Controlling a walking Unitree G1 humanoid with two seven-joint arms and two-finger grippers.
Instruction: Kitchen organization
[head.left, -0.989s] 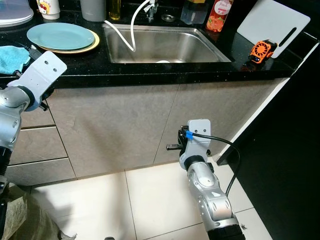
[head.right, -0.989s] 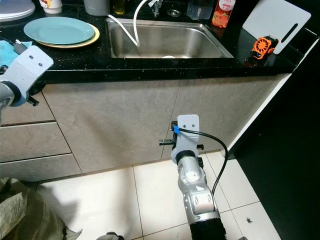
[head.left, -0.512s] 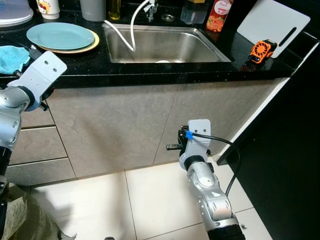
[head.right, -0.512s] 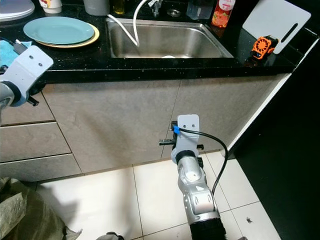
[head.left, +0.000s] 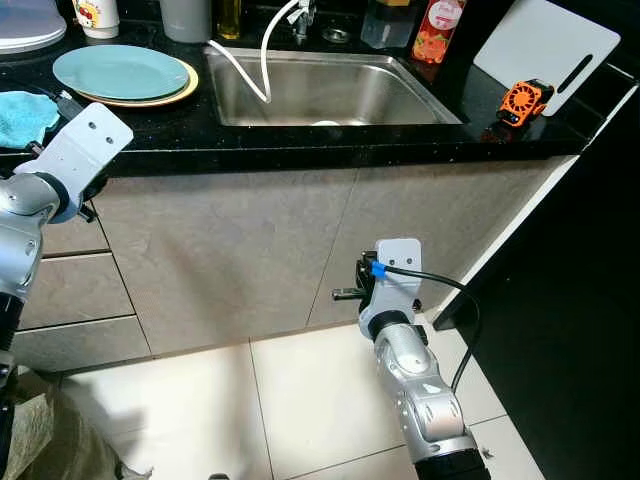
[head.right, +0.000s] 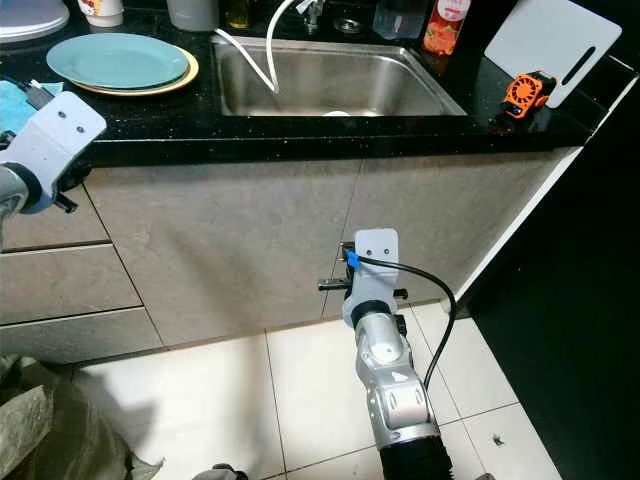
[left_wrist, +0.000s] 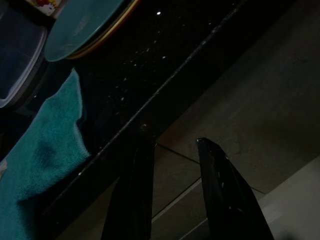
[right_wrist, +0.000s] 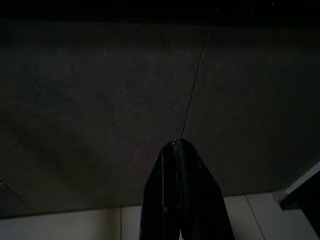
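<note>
Both claws seemingly unmoved, left claw (left_wrist: 172, 150) beside cloth (left_wrist: 35, 165).

A home kitchen: black counter (head.left: 300, 145) with steel sink (head.left: 320, 95), stacked plates (head.left: 125, 75), grey cabinets (head.left: 250, 250) below

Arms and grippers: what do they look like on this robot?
Both arms are silver, jointed segments. Each wrist carries a flat pale grey plate with screw holes. The right arm has a black cable looping to a blue connector at its plate. Left gripper and right gripper have long, glossy black tapering fingers.
</note>
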